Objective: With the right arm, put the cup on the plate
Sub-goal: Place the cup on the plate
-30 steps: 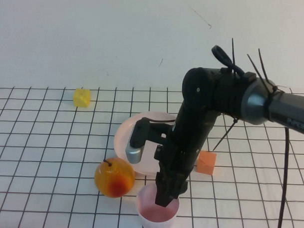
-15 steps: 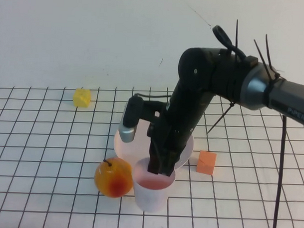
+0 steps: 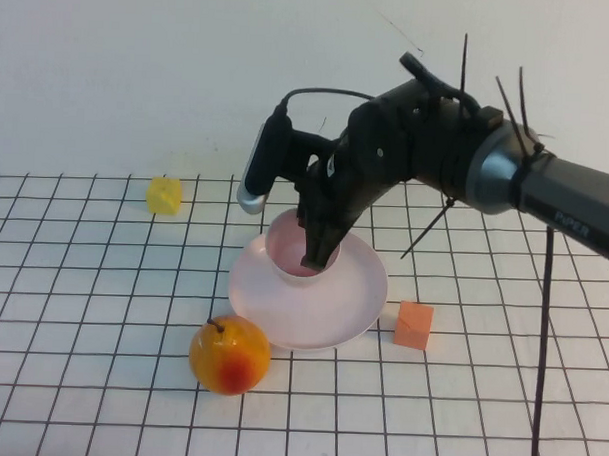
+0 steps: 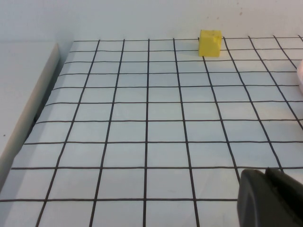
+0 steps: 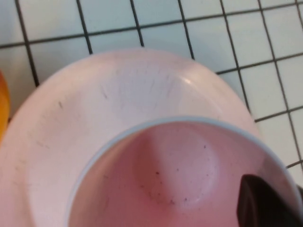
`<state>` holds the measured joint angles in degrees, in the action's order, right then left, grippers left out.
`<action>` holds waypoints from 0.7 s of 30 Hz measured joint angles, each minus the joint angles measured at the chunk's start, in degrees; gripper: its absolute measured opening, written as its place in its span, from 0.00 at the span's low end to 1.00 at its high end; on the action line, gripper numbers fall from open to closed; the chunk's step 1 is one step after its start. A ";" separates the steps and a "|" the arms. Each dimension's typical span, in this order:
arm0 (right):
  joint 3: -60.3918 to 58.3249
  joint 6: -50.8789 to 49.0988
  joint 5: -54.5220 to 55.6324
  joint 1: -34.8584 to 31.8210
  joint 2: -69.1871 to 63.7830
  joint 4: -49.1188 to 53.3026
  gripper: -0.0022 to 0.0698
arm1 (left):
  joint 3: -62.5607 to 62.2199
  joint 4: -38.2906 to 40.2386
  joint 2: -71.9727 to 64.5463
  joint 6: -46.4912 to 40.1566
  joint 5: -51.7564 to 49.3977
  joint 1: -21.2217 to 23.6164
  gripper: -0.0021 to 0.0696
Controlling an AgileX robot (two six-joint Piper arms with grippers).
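The pale pink cup (image 3: 296, 252) stands upright over the back half of the pale pink plate (image 3: 327, 314). I cannot tell whether its base touches the plate. My right gripper (image 3: 319, 251) is shut on the cup's rim from above, with one finger inside the cup and one outside. In the right wrist view the cup (image 5: 165, 175) fills the foreground with the plate (image 5: 94, 109) beneath it, and the right gripper (image 5: 285, 198) pinches the rim. My left gripper (image 4: 271, 201) hangs low over the bare grid table, shut and empty, and is out of the high view.
An orange-yellow fruit (image 3: 229, 354) lies just in front of the plate's left edge. A small orange cube (image 3: 413, 325) sits right of the plate. A yellow cube (image 3: 165, 195) lies at the far left, also in the left wrist view (image 4: 210, 43). A white wall stands behind the table.
My right gripper has lifted the cup from the table's front, beside the fruit, and carried it back and up over the plate.
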<state>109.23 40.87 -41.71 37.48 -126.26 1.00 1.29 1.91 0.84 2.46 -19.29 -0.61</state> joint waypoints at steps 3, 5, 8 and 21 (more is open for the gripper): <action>0.00 -3.63 -0.25 0.00 -1.95 1.96 0.06 | 0.00 0.00 0.00 0.00 0.00 0.00 0.02; 0.00 -5.53 -0.65 0.00 -2.68 2.37 0.06 | 0.00 0.00 0.00 0.00 0.00 0.00 0.03; 0.13 -6.90 -1.44 0.00 -2.68 2.89 0.06 | 0.00 0.00 0.00 0.00 0.00 0.00 0.03; 4.91 -7.95 -9.46 -1.17 -3.01 -1.00 0.06 | 0.00 0.00 0.00 0.00 0.00 0.00 0.03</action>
<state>114.14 32.92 -51.17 36.30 -129.27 0.00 1.29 1.91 0.84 2.46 -19.29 -0.61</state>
